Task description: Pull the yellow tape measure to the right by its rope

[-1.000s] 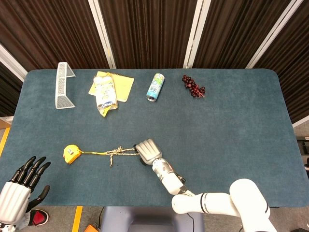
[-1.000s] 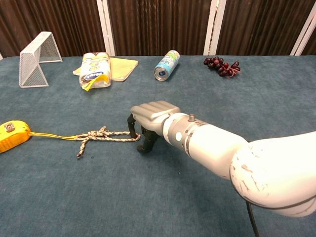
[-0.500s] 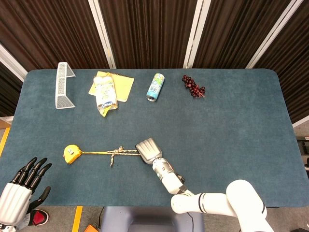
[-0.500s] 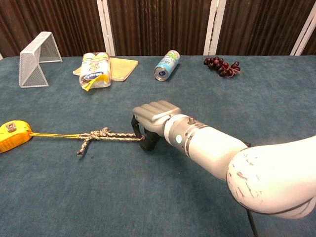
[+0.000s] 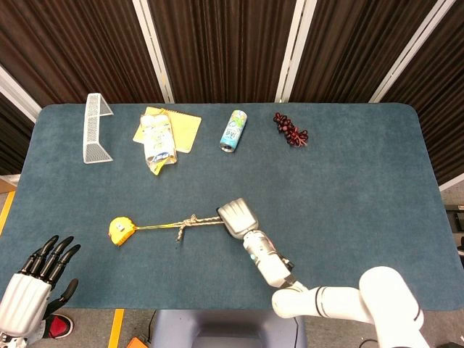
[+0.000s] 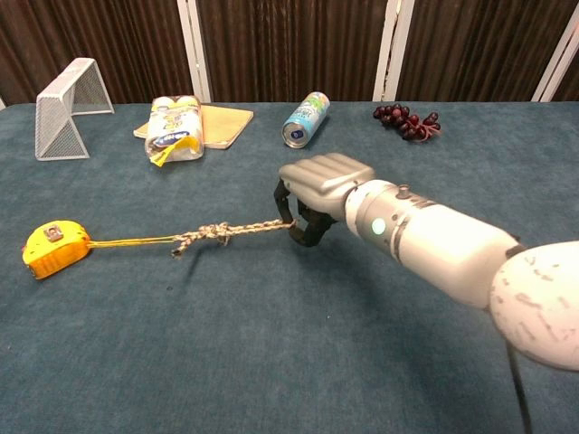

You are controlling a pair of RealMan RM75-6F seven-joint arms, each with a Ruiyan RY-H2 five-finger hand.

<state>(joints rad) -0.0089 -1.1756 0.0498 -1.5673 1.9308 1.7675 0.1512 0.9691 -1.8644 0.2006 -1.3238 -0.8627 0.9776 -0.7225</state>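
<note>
The yellow tape measure lies on the blue table, left of centre. Its braided rope runs taut from it to the right, with a knot partway along. My right hand grips the rope's right end, fingers curled down around it. My left hand hovers above the table's near left corner, fingers spread, holding nothing; the chest view does not show it.
Along the far edge stand a white wire goal, a yellow notepad with a plastic packet on it, a lying drink can and dark grapes.
My right hand has moved to the right with the rope in its grip. The rope has gone taut and the tape measure has slid right after it. The left hand has barely moved.
</note>
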